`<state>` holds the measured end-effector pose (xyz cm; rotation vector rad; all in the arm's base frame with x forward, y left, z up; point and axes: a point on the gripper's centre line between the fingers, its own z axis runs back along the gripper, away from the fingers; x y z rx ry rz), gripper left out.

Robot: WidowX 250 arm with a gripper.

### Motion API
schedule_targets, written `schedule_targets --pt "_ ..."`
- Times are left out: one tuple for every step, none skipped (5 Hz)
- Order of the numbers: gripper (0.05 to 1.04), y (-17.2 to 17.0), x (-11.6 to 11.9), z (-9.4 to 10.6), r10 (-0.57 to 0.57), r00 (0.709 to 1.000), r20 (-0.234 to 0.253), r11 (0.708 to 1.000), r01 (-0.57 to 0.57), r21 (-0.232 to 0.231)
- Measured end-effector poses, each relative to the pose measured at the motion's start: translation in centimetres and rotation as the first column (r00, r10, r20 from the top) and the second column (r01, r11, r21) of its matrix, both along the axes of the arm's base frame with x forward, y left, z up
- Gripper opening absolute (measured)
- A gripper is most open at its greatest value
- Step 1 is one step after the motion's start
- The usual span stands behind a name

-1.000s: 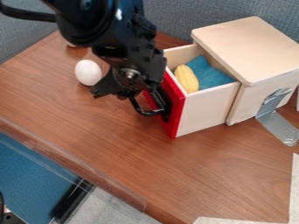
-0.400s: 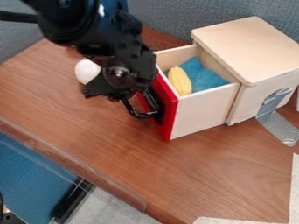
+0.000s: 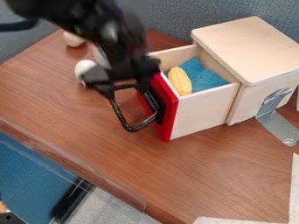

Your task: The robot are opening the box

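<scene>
The gripper (image 3: pixel 124 86) is at the upper left, above the table and just left of the drawer's red front (image 3: pixel 170 107). It is blurred, with its two fingers apart and the upper end of the black handle (image 3: pixel 132 127) near them. The handle's lower part sticks out below the gripper. The wooden box (image 3: pixel 248 50) stands at the right with its drawer (image 3: pixel 201 111) pulled out to the left. Inside the drawer are a yellow corn-like toy (image 3: pixel 180 81) and a blue cloth (image 3: pixel 205 78).
A white egg-like object (image 3: pixel 85 68) lies just left of the gripper, and a pale round one (image 3: pixel 73 39) is farther back. Silver tape (image 3: pixel 277 122) runs from the box's side to the table (image 3: pixel 204 175). A grey-blue partition (image 3: pixel 175 22) rises behind.
The drawer has slid slightly farther left, between the earlier frames. Since then the gripper has risen a little, and more of the handle shows beneath it.
</scene>
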<state>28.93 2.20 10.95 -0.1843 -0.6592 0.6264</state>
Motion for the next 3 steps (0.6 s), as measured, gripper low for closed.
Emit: schedule_targets --pt "1.001 -1.0 -1.1 3.7 -0.119 0.992 0.05 0.988 0.124 -0.092" --pt "1.001 0.3 -4.1 5.6 -0.305 0.952 0.019 0.948 0.305 -0.088" --pt "1.001 -0.5 -5.4 3.5 -0.475 0.844 -0.247 0.871 0.492 0.007"
